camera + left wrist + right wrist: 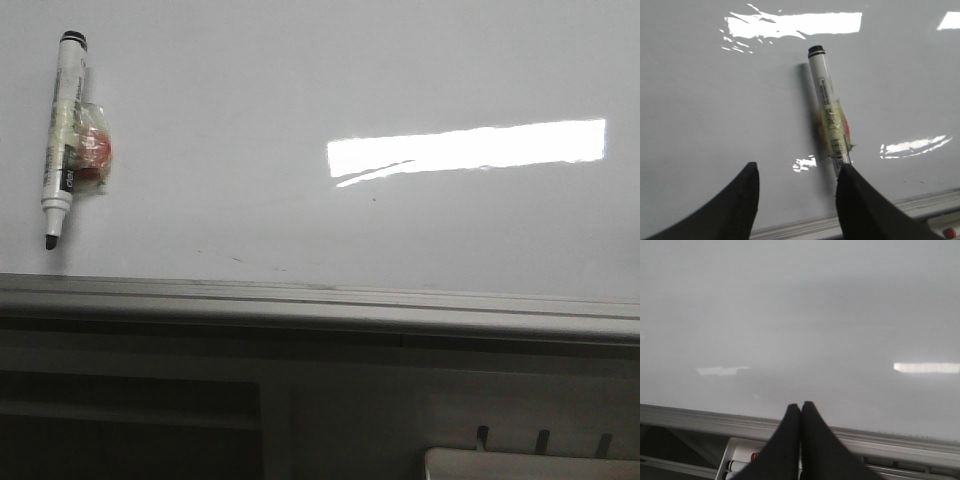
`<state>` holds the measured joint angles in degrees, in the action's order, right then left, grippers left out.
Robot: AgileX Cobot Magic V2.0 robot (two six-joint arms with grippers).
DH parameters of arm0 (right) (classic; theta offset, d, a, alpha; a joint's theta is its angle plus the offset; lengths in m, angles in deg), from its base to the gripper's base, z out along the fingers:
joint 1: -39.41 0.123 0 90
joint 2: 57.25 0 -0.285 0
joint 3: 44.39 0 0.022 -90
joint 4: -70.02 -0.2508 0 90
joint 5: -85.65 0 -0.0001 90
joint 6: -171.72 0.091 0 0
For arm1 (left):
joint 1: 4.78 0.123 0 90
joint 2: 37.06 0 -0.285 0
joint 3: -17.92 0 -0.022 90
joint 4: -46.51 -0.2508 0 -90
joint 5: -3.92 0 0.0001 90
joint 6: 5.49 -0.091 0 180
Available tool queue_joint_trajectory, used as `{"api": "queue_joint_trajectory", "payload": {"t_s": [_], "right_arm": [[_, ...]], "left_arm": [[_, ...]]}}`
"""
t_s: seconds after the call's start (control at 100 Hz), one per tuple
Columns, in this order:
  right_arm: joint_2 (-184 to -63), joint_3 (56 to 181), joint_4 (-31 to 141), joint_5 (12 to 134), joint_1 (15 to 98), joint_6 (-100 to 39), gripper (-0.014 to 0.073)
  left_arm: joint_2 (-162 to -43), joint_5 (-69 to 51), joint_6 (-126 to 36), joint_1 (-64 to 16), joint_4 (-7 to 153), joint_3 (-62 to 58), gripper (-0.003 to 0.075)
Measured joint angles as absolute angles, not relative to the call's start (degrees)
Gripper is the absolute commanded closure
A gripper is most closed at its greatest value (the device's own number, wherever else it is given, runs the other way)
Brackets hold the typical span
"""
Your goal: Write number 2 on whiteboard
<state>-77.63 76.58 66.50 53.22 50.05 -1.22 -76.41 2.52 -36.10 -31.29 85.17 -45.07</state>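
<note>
Whiteboard (300, 80) unmarked, marker (62, 135) stuck on, tray markers (740, 467) only right-wrist

Both tools — left tool (797, 192), right tool (800, 440) — black, smooth, tapered fingers.

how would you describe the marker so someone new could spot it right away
Look at the whiteboard, far left side above its grey bottom rail. The marker is stuck there upright, black tip down, with yellowish tape and a red blob at its middle; nothing else is on the board.
</note>
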Motion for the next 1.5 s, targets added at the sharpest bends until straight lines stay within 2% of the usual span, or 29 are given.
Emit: {"api": "queue_joint_trajectory", "payload": {"t_s": [0.22,0.41,0.78,1.5], "right_arm": [[-77.6,76.6,66.5,53.4,50.0,-1.2,0.0664],[-77.6,76.6,66.5,53.5,50.0,-1.2,0.0664],[-77.6,76.6,66.5,53.5,50.0,-1.2,0.0664],[-77.6,76.6,66.5,53.7,50.0,-1.2,0.0664]], "left_arm": [[-87.0,11.0,-36.1,-41.1,86.1,-44.4,0.0391],[-94.7,16.2,-36.2,-45.7,86.6,-42.2,0.0391],[-104.4,19.8,-35.9,-45.9,92.3,-40.0,0.0392],[-107.2,19.5,-33.2,-46.0,93.0,-37.1,0.0408]]}}
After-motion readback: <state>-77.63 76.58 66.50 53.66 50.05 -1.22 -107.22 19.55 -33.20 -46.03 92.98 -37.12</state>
